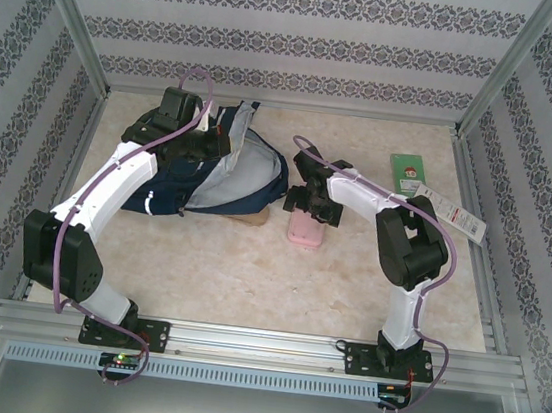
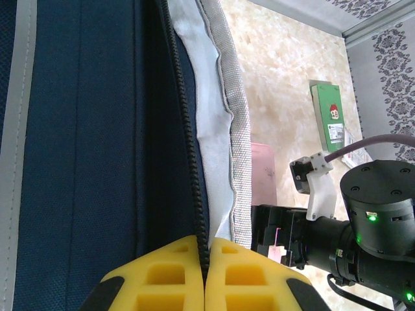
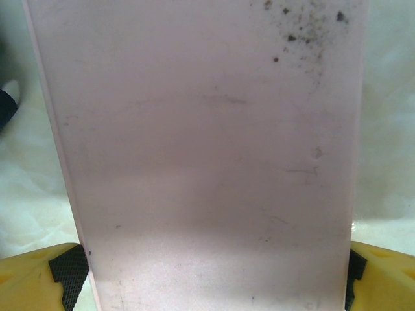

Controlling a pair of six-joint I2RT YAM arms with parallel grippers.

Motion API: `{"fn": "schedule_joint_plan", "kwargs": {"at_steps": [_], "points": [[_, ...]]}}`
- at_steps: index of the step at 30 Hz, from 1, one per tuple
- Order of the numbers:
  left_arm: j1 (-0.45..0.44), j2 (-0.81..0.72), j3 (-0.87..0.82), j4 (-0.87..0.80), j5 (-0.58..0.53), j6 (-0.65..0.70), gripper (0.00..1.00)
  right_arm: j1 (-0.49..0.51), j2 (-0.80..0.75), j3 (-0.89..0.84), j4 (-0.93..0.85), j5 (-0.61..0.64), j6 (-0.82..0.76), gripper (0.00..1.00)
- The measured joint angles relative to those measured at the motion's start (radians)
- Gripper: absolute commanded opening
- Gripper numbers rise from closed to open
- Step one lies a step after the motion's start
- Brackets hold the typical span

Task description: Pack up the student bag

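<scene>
Viewing from above, I have the pale marbled table [image 1: 246, 284] as the largest surface, walled by patterned panels.

Next in size is the student bag [image 1: 234, 176], lying at the far left of the table with its mouth turned toward the middle. The opening gapes, so the light lining [image 1: 221, 182] shows inside the navy shell. In my left wrist view the navy fabric [image 2: 84, 129] runs beside a grey-white stripe, with the black zipper [image 2: 185, 129] and a padded white rim to its right. I can read no brand or lettering on it.

The left gripper [image 1: 208, 143] sits over the bag's upper edge. Its yellow fingers [image 2: 168, 272] are pressed together, and the zipper edge runs down into the seam between them [image 2: 205, 259].

The right gripper [image 1: 308, 210] is just right of the bag's mouth, above a pink box [image 1: 303, 232] that lies flat on the table. In the right wrist view, the black pads [image 3: 68, 269] stand against the two long sides of the pink box [image 3: 207, 142], the jaws [image 3: 211, 278] open across its width. That face carries dark specks near one corner and no writing.

A green card [image 1: 407, 172] lies at the far right; it bears a small red-and-white picture [image 2: 329, 120], with print too small to read.

Just beside it lies a white tag [image 1: 451, 213] with red marks, also illegible.
</scene>
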Motion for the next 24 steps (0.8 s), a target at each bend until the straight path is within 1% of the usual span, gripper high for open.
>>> {"fn": "schedule_joint_plan", "kwargs": {"at_steps": [11,19,24], "points": [[0.0,0.0,0.0,0.0,0.0,-0.002,0.0,0.048,0.035,0.055,-0.022,0.064,-0.027,0.98],[0.0,0.0,0.0,0.0,0.0,-0.003,0.0,0.05,0.025,0.051,-0.024,0.076,-0.027,0.98],[0.0,0.0,0.0,0.0,0.0,-0.003,0.0,0.053,0.012,0.055,-0.077,0.103,-0.046,0.98]]}}
